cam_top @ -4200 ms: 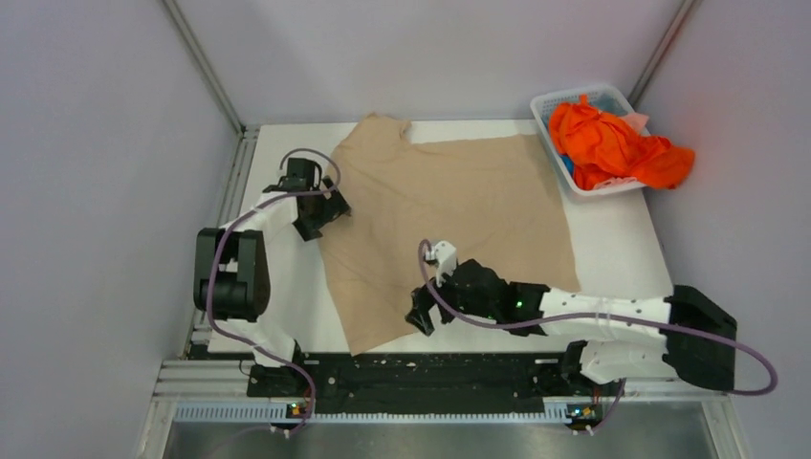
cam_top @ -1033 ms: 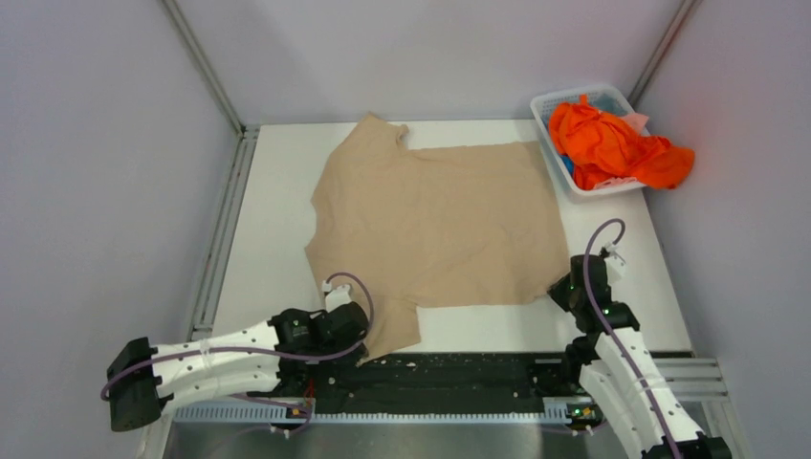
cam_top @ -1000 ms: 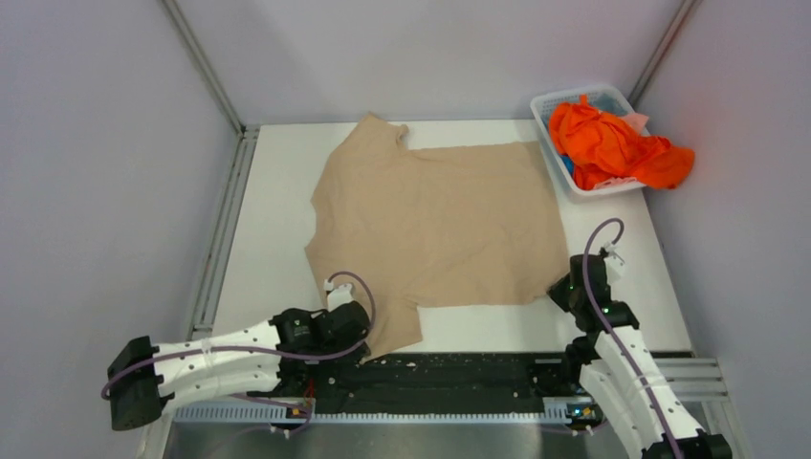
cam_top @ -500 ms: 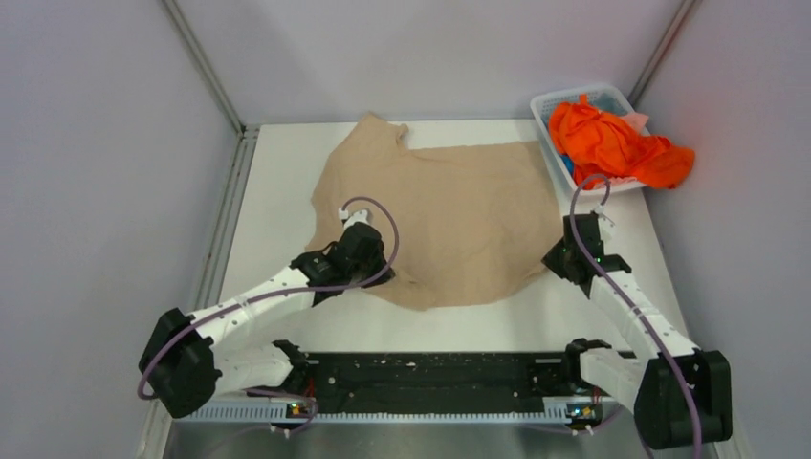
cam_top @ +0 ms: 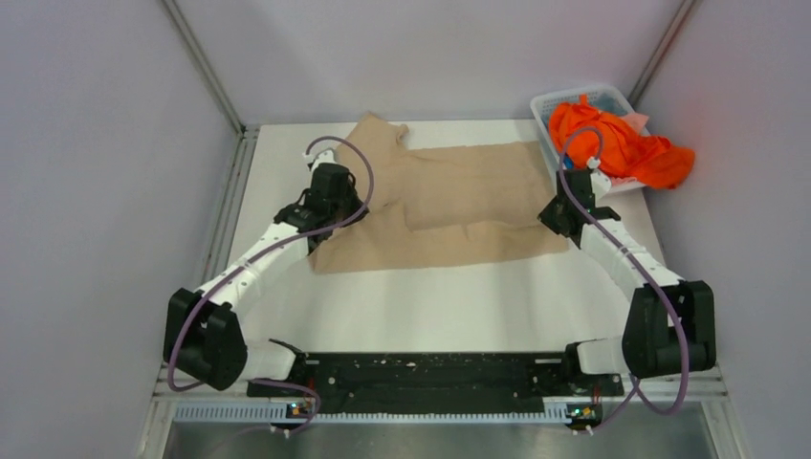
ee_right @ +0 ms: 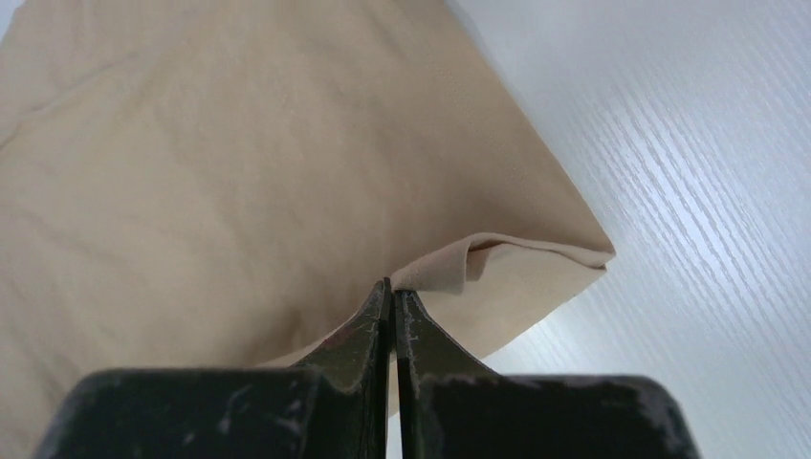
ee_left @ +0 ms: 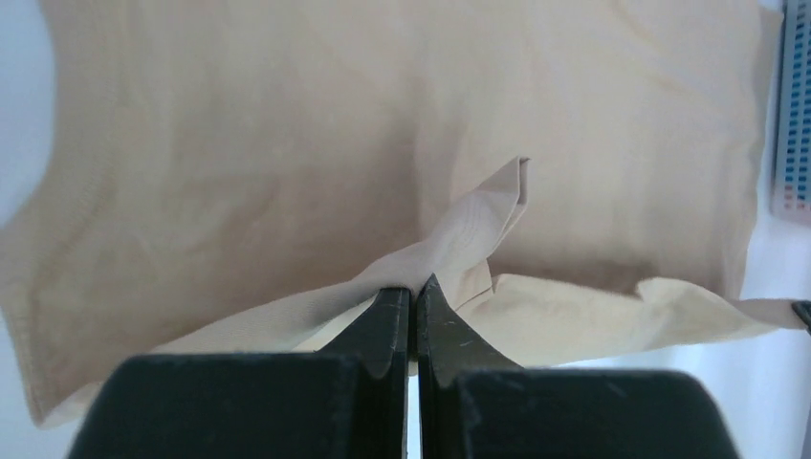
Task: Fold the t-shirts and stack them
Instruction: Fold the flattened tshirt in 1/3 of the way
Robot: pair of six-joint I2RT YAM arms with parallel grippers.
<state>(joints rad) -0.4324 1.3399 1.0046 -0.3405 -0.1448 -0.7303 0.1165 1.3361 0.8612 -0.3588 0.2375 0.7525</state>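
Observation:
The beige t-shirt point(cam_top: 459, 206) lies on the white table point(cam_top: 430, 306), its near part doubled over onto its far part. My left gripper point(cam_top: 323, 212) is at the shirt's left side, shut on a pinch of its edge point(ee_left: 478, 215). My right gripper point(cam_top: 559, 218) is at the shirt's right side, shut on the cloth corner point(ee_right: 449, 268). In the wrist views the left gripper point(ee_left: 414, 287) and right gripper point(ee_right: 392, 287) both show their jaws pressed together with beige cloth at the tips. The orange t-shirts point(cam_top: 612, 143) lie bunched in the basket at the back right.
The white lattice basket point(cam_top: 550, 100) stands at the back right corner, just beyond my right gripper; its side point(ee_left: 792, 115) shows at the right of the left wrist view. Grey walls close in the table on three sides.
Both grippers have carried the beige shirt's near edge from the table's front toward the back, folding the shirt over itself. Both arms now stretch out far over the table.

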